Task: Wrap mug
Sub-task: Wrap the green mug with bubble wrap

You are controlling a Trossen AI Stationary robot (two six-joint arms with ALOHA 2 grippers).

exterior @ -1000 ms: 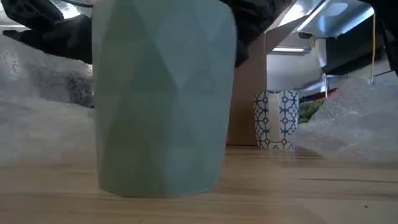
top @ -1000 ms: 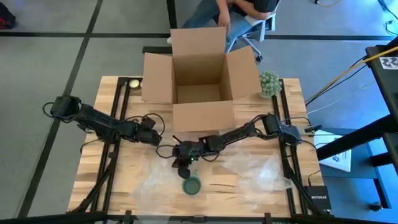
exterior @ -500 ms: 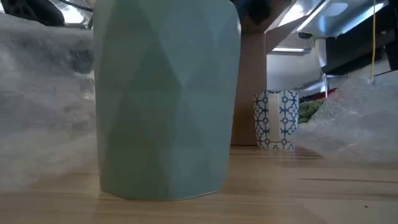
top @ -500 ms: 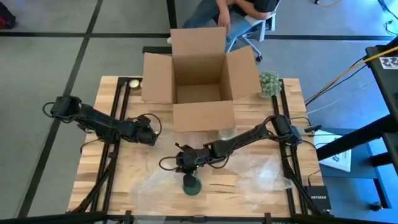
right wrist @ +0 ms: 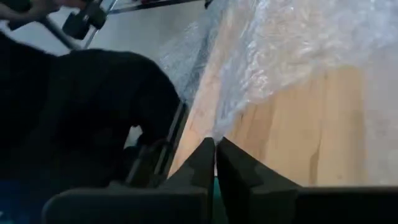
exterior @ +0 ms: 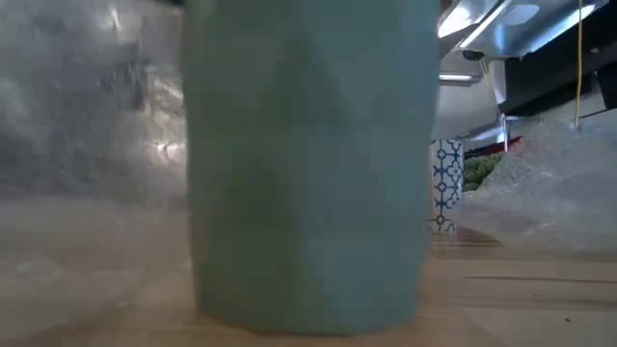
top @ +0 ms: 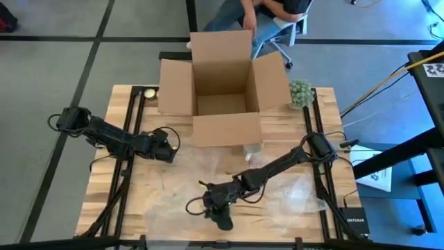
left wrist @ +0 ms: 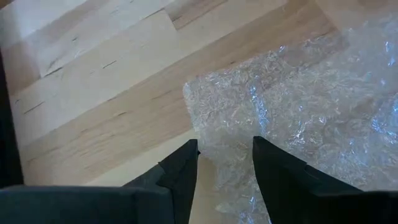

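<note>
Mug (exterior: 308,164): you had it near the desk's (top: 139,201) front edge, on bare wood.
Right gripper (top: 220,215): clenched on the mug's rim (fingers nearly touching).
Left gripper (left wrist: 225,163): released, over the wrap's corner.

You can just about read "NETGEAR" on the black box (top: 354,223) at the table's (top: 125,182) corner, nothing else.

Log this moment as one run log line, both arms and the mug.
left gripper: open over bubble wrap edge | right gripper: shut, at green mug near table front | mug: upright, unwrapped
</note>
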